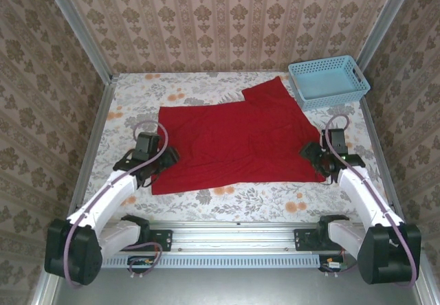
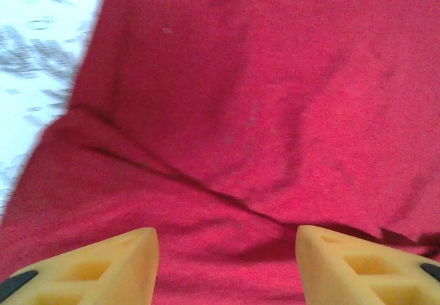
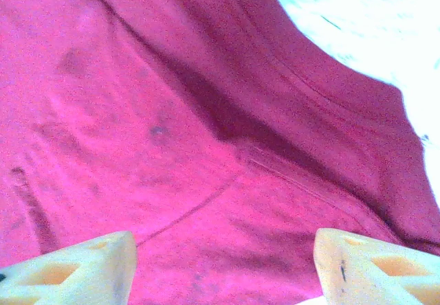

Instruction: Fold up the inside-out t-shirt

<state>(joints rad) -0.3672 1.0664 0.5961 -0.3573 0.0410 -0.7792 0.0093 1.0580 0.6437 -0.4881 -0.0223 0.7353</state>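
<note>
The plain red cloth t-shirt was laid flat on the flower-patterned table, long axis left to right. The left gripper and right gripper, both spread and empty, were placed at its near corners, equally close.

red t-shirt spread on table, left gripper, right gripper at its sides

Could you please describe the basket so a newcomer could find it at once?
Look at the floral table. In its far right corner, beside the far tip of the red t-shirt, stands the basket. It alone is light blue, with lattice walls.
</note>
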